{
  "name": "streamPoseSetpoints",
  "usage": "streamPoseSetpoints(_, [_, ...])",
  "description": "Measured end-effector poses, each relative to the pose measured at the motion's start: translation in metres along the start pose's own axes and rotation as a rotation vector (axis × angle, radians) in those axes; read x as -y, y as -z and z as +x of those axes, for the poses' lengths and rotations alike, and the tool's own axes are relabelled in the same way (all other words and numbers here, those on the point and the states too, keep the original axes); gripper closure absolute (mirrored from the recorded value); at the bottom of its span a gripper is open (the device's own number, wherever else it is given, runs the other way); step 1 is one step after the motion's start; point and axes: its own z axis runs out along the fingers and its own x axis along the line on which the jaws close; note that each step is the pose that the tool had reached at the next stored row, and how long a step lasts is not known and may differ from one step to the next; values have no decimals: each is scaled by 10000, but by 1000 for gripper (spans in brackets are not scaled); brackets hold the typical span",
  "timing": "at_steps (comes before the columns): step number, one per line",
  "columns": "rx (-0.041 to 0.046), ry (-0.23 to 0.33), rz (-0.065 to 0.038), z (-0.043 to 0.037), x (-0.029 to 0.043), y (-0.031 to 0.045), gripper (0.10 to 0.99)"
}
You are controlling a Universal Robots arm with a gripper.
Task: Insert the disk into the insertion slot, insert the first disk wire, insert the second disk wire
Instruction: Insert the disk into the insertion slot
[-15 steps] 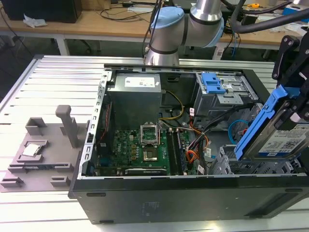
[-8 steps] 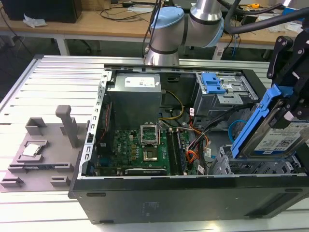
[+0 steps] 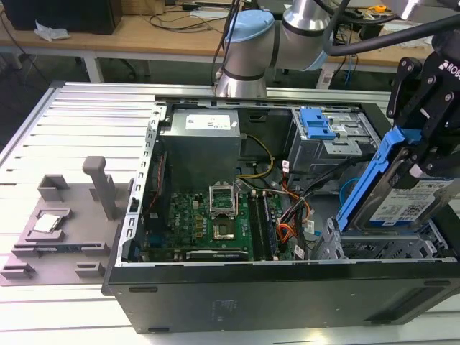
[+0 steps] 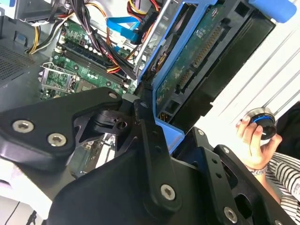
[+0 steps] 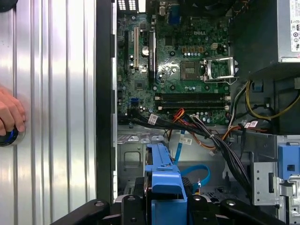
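My gripper (image 3: 424, 147) is shut on the upper end of the disk (image 3: 413, 201), a silver drive with a white-and-blue label in a bright blue carrier (image 3: 366, 180). The disk hangs tilted, its lower end just above the insertion slot (image 3: 374, 248), a silver perforated cage at the case's front corner on the exterior view's right. In the second wrist view the disk's green circuit-board underside (image 4: 187, 65) faces the camera beyond the black fingers (image 4: 145, 126). In the first wrist view the blue carrier (image 5: 164, 185) sits over the cage (image 5: 133, 159). A blue flat cable (image 5: 180, 150) lies loose beside the cage.
The open computer case holds a motherboard (image 3: 215, 215), a power supply (image 3: 201, 144) and a grey bay with a blue latch tab (image 3: 316, 126). Black and coloured wires (image 5: 220, 145) run near the cage. A hand (image 4: 255, 136) holding a round knob rests on the ribbed table. A grey fixture (image 3: 65, 215) lies at the exterior view's left.
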Motion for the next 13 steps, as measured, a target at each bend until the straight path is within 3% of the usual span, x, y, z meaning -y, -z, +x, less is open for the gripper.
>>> streamPoseSetpoints(13, [-2,0,0,-5,7,-212,718])
